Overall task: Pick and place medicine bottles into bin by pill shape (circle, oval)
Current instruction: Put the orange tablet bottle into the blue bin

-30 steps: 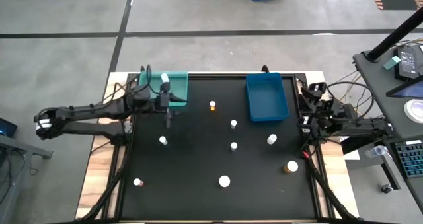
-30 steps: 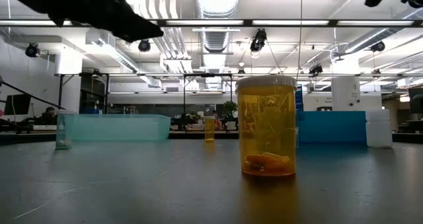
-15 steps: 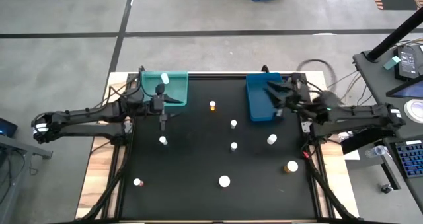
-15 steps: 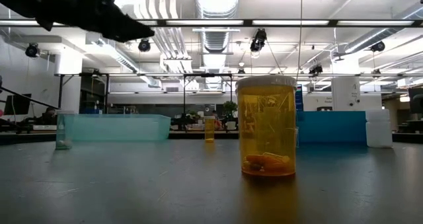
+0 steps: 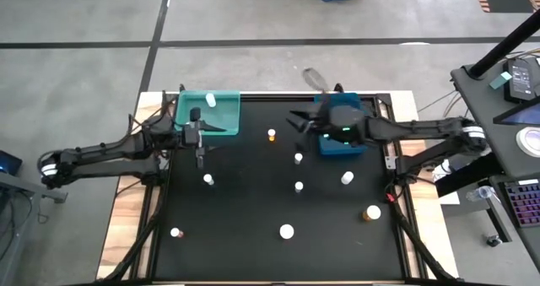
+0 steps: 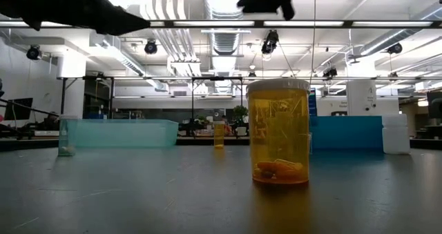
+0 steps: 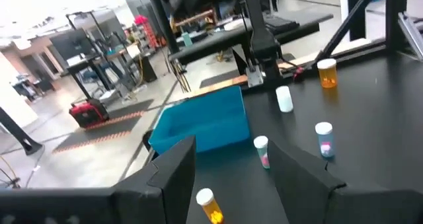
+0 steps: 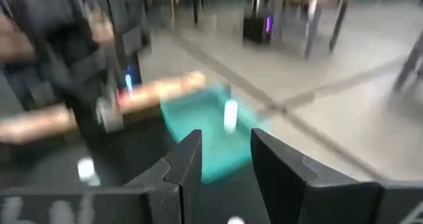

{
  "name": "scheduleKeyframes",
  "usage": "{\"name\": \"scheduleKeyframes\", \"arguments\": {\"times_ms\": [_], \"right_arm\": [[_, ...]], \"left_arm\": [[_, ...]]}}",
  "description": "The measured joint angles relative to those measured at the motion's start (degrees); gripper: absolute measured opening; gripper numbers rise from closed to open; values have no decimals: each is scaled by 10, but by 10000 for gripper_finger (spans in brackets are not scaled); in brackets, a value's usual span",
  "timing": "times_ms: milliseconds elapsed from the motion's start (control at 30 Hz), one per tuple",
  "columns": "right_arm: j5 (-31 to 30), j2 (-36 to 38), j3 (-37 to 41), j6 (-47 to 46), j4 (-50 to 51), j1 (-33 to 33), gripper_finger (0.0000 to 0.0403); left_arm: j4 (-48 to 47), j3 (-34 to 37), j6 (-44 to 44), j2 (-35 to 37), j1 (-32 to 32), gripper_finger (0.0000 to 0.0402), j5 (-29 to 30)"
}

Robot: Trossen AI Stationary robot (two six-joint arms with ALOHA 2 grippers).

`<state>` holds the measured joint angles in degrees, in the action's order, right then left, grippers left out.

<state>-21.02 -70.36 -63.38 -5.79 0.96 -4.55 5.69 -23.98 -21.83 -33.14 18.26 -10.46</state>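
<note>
Several tiny medicine bottles stand apart on the black table (image 5: 245,210): amber ones (image 5: 271,135) (image 5: 372,212) and white ones (image 5: 298,158) (image 5: 298,186) (image 5: 347,178) (image 5: 207,180) (image 5: 175,232). One white-capped amber bottle (image 5: 287,231) stands near the front edge, close in the low view (image 6: 278,132). One white bottle (image 5: 210,99) lies in the teal bin (image 5: 208,113). My left gripper (image 5: 201,153) is open and empty, held in the air just in front of the teal bin. My right gripper (image 5: 297,121) is open and empty, held in the air left of the blue bin (image 5: 341,126).
The teal bin stands at the table's far left, the blue bin at the far right. My right arm (image 5: 405,132) reaches across the blue bin. Cables and a desk (image 5: 515,75) lie beyond the table's right edge.
My right arm has swung fast from the table's right edge toward the far left, passing over the blue bin; its gripper is now left of that bin. My left gripper has drawn back a little toward the table's left edge. No bottle has moved.
</note>
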Motion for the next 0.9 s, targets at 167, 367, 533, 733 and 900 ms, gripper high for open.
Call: {"name": "scheduleKeyframes", "arguments": {"times_ms": [167,367,533,733,900], "right_arm": [[-1,-72,-98,-18,85,-16,121],[5,-166,-176,-33,163,-34,121],[4,-232,-230,-55,201,-60,121],[57,-302,-276,-121,267,-95,121],[83,-345,-289,-163,298,-117,121]], "left_arm": [[-32,1,0,32,0,172,3],[-54,1,1,53,0,172,5],[-55,1,2,60,0,172,7],[-54,1,2,58,0,172,7],[-53,1,2,58,0,172,8]]}}
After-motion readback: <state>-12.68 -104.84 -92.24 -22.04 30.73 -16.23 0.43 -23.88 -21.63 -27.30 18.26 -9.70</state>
